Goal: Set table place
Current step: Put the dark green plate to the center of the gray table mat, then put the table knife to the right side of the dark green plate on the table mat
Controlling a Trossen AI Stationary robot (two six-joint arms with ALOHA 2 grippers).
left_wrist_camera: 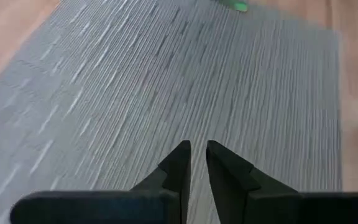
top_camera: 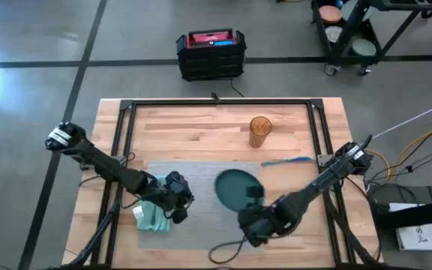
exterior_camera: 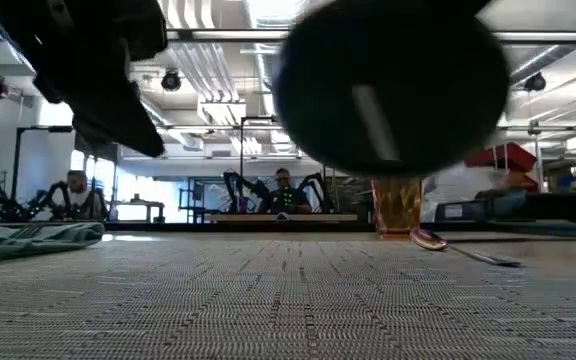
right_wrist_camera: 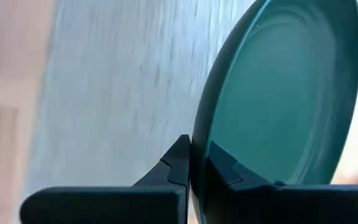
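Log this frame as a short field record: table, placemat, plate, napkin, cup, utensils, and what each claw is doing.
table: light wooden planks, black frame
placemat: grey woven, flat on the table's near half
plate: dark green, held tilted over the placemat, rim pinched by the right claw
napkin: light teal, at the placemat's left edge, under the left arm
cup: amber, upright on bare wood beyond the placemat
utensils: blue and green handles, by the placemat's far right corner
left claw: nearly shut, empty, over the placemat
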